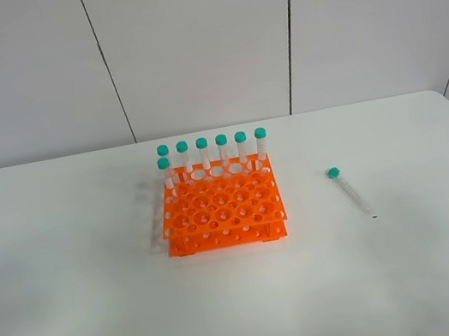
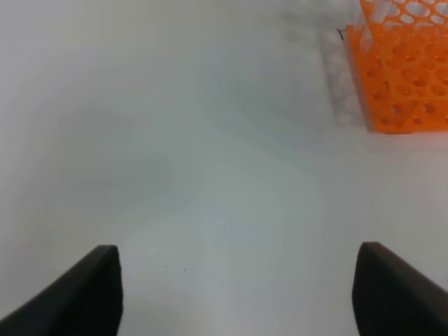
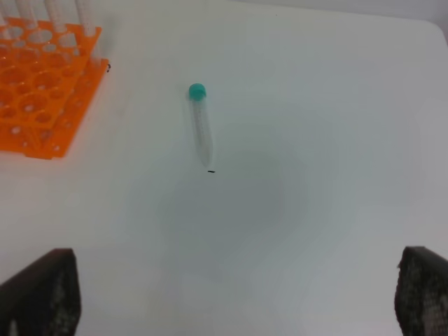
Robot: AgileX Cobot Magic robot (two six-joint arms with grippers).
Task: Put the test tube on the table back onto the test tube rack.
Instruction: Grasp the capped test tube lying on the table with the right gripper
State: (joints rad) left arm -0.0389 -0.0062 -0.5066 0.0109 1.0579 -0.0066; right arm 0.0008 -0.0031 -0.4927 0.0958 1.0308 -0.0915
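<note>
The test tube is lying flat near the table's right edge, well apart from the rack. The left gripper and right gripper are hovering spread, empty. Risk: the round tube rolling away under closing fingers.

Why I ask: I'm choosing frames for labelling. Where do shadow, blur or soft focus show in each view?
Exterior high: even, soft light; the test tube rack casts a faint shadow leftward on the table; the test tube is sharp. Left wrist: rack soft, left gripper jaws blurred. Right wrist: a broad dim shadow on the table beyond the tube's tip; right gripper jaws blurred.
</note>
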